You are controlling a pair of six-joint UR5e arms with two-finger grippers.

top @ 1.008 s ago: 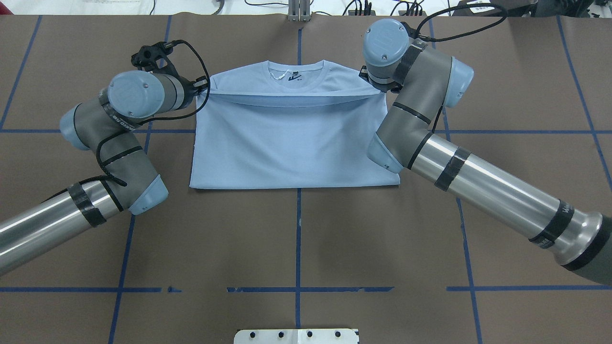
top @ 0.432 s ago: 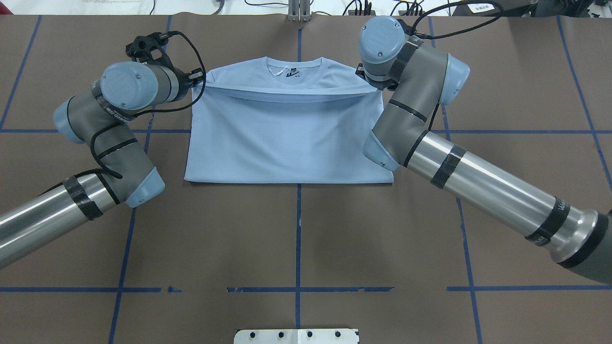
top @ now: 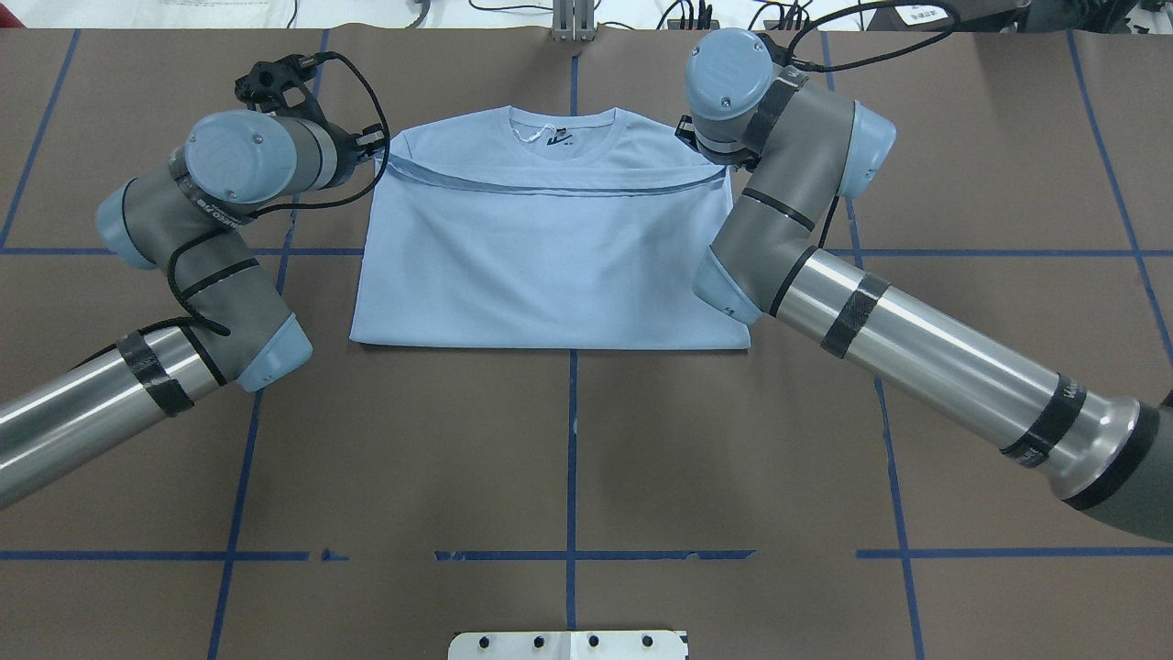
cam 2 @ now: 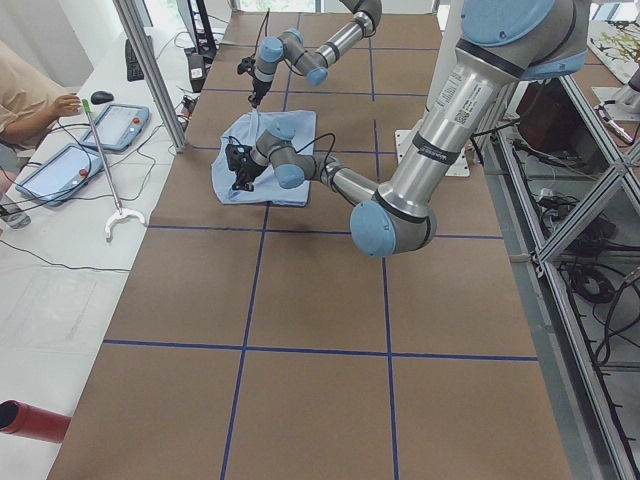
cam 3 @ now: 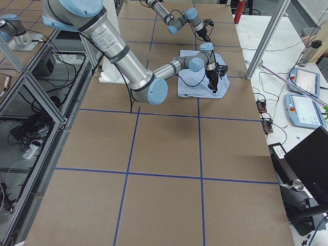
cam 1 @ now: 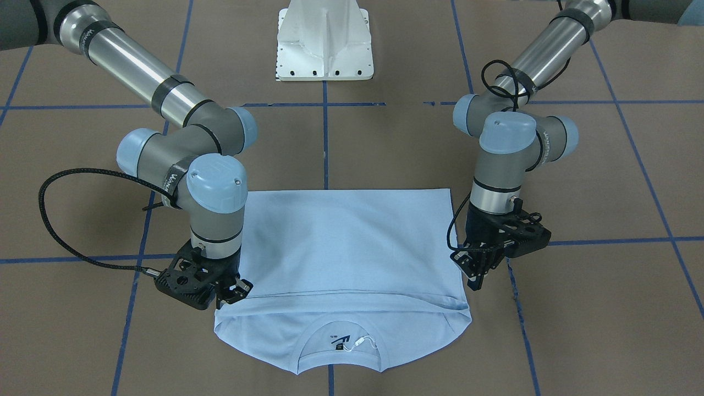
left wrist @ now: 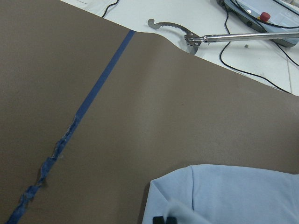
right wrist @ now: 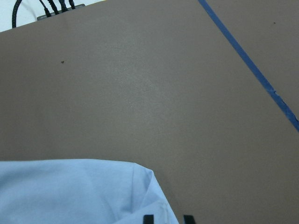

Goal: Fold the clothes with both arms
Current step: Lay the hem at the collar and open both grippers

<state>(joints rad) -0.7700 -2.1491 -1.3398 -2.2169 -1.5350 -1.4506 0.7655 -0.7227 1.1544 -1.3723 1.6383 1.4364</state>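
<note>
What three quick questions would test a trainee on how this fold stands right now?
1. True or false: the folded layer hides the collar of the T-shirt.
2. Where are the left gripper and the right gripper? A: by the two ends of the folded-over edge. B: at the fold nearest the robot. C: over the shirt's middle.
3. Fill in: the collar lies on the side ___ from the white base.
Key: 1 false; 2 A; 3 away.
</note>
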